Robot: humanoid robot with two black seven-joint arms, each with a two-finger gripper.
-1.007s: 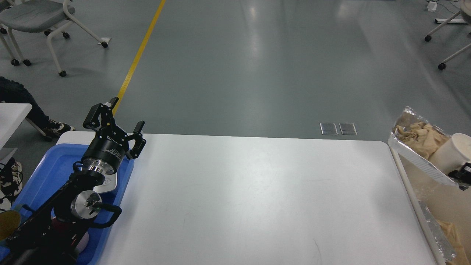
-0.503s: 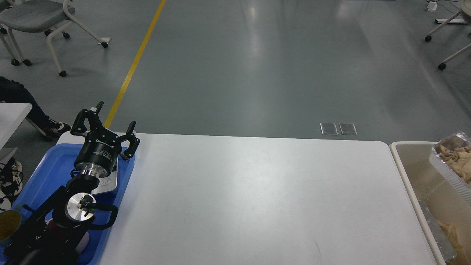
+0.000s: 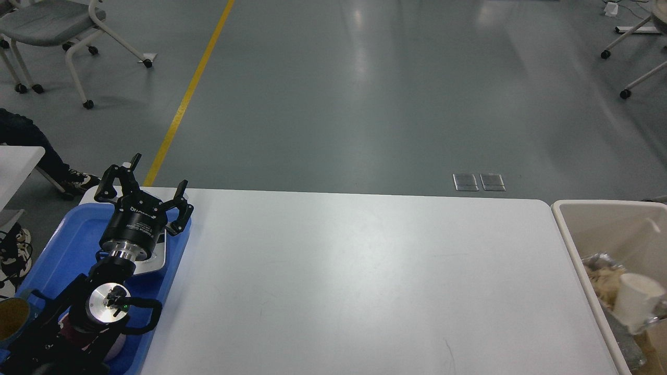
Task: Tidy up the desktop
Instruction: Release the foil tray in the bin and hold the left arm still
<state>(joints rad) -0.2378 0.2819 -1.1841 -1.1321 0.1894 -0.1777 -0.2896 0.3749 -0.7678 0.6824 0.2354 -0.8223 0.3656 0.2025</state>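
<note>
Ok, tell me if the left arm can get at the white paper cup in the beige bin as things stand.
Probably not. The left gripper hangs open above the blue tray at the desktop's left end, while the white paper cup lies in the beige bin past the right end. Nothing blocks the way; the span looks too wide.

Glossy grey floor [image 3: 365, 94] with a yellow line [image 3: 190, 91] running across it, 2 metal floor plates [image 3: 479, 182], and a grey wheeled chair [image 3: 52, 31] far left.

Tray [image 3: 52, 250] on desktop [image 3: 365, 281] left, bin [image 3: 568, 234] right
</note>
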